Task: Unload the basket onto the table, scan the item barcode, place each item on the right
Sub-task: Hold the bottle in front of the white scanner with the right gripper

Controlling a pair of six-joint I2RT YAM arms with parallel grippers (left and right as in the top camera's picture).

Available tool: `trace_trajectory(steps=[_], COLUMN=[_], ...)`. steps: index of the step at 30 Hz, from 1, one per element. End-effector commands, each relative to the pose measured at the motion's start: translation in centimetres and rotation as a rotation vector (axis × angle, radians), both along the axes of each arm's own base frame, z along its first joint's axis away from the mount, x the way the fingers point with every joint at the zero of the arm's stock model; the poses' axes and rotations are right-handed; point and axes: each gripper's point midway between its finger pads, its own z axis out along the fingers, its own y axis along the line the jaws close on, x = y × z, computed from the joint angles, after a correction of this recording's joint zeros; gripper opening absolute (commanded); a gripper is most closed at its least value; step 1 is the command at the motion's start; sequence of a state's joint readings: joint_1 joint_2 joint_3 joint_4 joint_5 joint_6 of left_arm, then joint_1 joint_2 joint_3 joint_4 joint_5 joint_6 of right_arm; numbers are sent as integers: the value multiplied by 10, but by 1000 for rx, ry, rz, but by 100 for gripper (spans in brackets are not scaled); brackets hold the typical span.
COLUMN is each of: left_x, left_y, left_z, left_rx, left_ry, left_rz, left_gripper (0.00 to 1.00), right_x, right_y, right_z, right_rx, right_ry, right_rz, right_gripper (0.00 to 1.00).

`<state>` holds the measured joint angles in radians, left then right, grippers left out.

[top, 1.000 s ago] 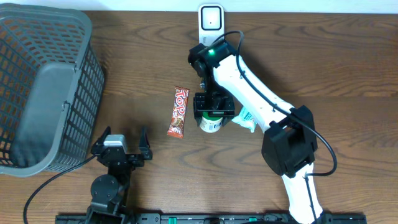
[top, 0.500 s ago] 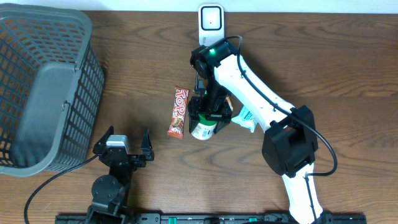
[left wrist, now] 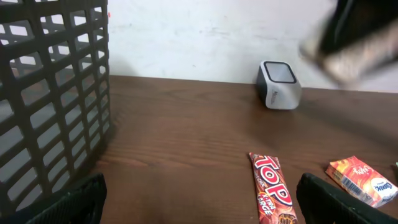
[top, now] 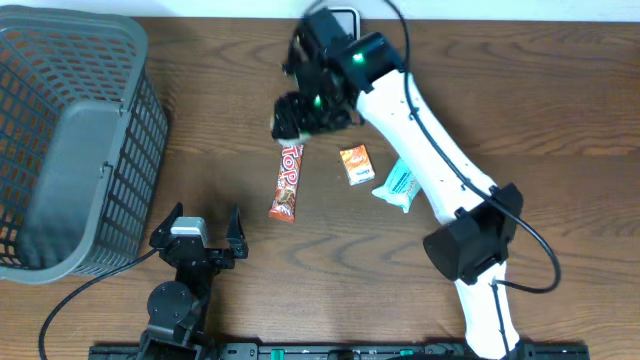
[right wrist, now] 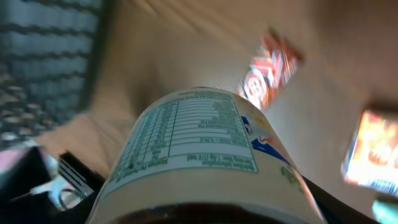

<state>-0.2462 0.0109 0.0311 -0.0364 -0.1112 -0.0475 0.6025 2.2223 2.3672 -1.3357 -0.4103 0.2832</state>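
Note:
My right gripper [top: 303,110] is shut on a pale round container [right wrist: 198,146] with a nutrition label, lifted off the table and blurred by motion. In the overhead view the container [top: 289,118] hangs just front-left of the white barcode scanner [top: 345,16], which the arm partly covers. From the left wrist view the scanner [left wrist: 279,84] stands at the back edge, and the held container [left wrist: 348,53] is a blur to its upper right. My left gripper [top: 201,236] rests open and empty near the front edge.
A red TOP chocolate bar [top: 287,181], an orange packet [top: 354,164] and a teal-and-white packet [top: 397,187] lie mid-table. A large grey mesh basket [top: 70,140] fills the left side.
The right arm has lifted the container from mid-table and swung it back and left toward the scanner, uncovering the orange packet. The left arm has not moved.

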Motion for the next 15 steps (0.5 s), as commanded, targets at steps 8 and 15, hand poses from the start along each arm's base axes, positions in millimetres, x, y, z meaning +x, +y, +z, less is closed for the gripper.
trace_trajectory(steps=[8, 15], left_x=[0, 0], left_y=[3, 3], left_z=[-17, -17], left_rx=[26, 26], left_ry=[40, 40], left_rz=[15, 15], left_gripper=[98, 98], right_x=[74, 139], right_y=[-56, -70], right_z=[124, 119], right_rx=[-148, -215], right_ry=[-639, -859], right_rz=[-206, -458], right_gripper=[41, 40])
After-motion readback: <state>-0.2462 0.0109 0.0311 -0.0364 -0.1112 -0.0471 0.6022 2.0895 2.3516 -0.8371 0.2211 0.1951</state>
